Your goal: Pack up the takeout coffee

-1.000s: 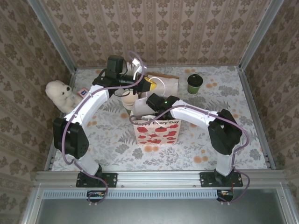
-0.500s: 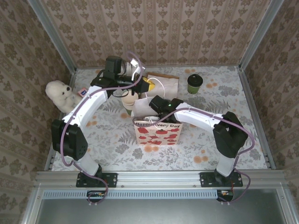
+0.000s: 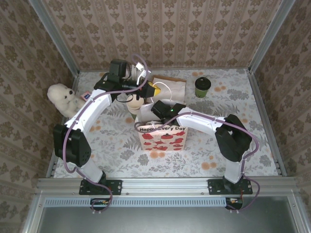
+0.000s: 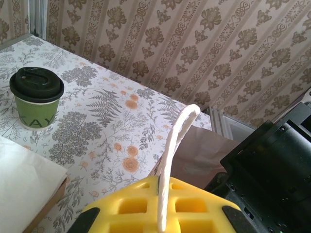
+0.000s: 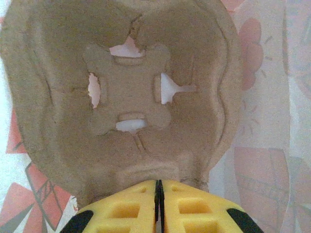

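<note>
The takeout coffee (image 3: 202,86), a dark green cup with a black lid, stands upright near the back right of the table and appears at the left of the left wrist view (image 4: 36,97). A white gift bag (image 3: 163,137) with red flowers stands mid-table. My left gripper (image 3: 154,89) (image 4: 163,182) is shut on the bag's white cord handle (image 4: 175,141), holding it up. My right gripper (image 3: 156,118) (image 5: 159,183) reaches down into the bag, shut on the edge of a brown pulp cup carrier (image 5: 129,97). The bag's flowered walls surround the carrier.
A white teddy bear (image 3: 63,97) sits at the left edge beside a small card (image 3: 86,96). A stack of lidless cups (image 3: 134,104) stands behind the bag under the left arm. A flat brown paper bag (image 3: 174,85) lies at the back.
The right arm has shifted a little over the bag's mouth, its wrist moving slightly right then back. The left gripper and the coffee stay put.
</note>
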